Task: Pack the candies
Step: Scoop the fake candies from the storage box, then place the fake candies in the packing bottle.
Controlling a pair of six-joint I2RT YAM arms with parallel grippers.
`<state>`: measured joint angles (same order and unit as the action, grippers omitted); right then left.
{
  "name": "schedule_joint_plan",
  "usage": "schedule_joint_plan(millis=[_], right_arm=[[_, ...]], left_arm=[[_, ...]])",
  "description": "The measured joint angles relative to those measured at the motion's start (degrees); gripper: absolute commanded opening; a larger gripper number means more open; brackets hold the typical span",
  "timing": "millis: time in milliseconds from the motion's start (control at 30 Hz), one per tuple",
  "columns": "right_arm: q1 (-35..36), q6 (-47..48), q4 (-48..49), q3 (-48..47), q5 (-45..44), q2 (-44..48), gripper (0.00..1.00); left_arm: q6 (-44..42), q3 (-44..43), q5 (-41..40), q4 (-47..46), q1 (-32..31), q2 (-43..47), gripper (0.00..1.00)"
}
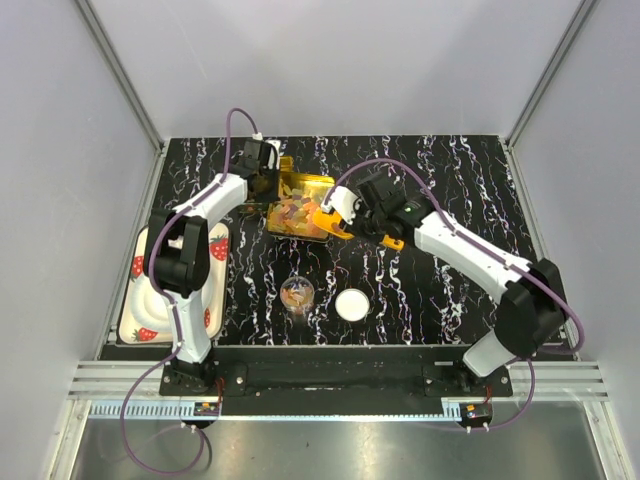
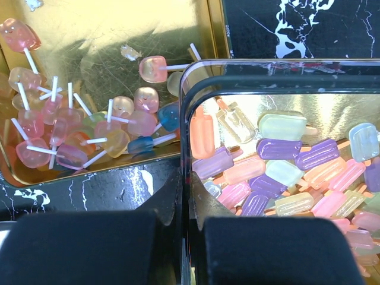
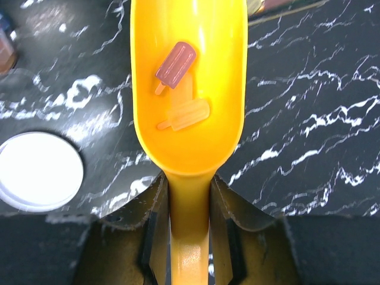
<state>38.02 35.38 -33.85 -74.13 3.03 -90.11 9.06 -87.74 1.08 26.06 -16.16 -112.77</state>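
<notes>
A black counter [image 1: 450, 290] veined with white spreads under me, closed in by plain grey walls [image 1: 60, 100]. Nearest my bases, a small clear jar [image 1: 297, 293] with coloured pieces in it stands beside a white lid [image 1: 351, 304], and a strawberry-printed tray [image 1: 135, 300] lies at the left edge.

The candies [image 2: 279, 148] are pastel ice-lolly shapes in pink, purple, yellow and orange. They are heaped in a gold tin [image 2: 267, 62] mid-counter. Its neighbour tin [image 2: 119, 24] holds lollipop kinds on white sticks.

My right gripper [image 3: 190, 196] is clamped on the handle of a yellow-orange scoop [image 3: 202, 35]. The scoop carries three candies and is raised above the counter, near the tins. Farther back, my left gripper [image 2: 189, 219] is pinched tight on the heaped tin's wall.
</notes>
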Motion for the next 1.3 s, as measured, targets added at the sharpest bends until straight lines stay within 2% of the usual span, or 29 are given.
schedule_joint_plan(millis=[467,1033,1300], right_arm=[[0.83,2.51,-11.37,-1.75,1.14,7.63,0.0],[14.78,3.34,-16.63,-2.36,0.48,10.64,0.0],[19.96,6.01,-18.21,-2.36,-5.55,8.24,0.0]], left_arm=[[0.0,0.0,0.02,-0.04,-0.13,-0.24,0.0],[-0.7,-0.07,0.02,-0.04,-1.86,-0.96,0.0],[-1.44,-1.14,0.0,-0.02,-2.6,-1.84,0.0]])
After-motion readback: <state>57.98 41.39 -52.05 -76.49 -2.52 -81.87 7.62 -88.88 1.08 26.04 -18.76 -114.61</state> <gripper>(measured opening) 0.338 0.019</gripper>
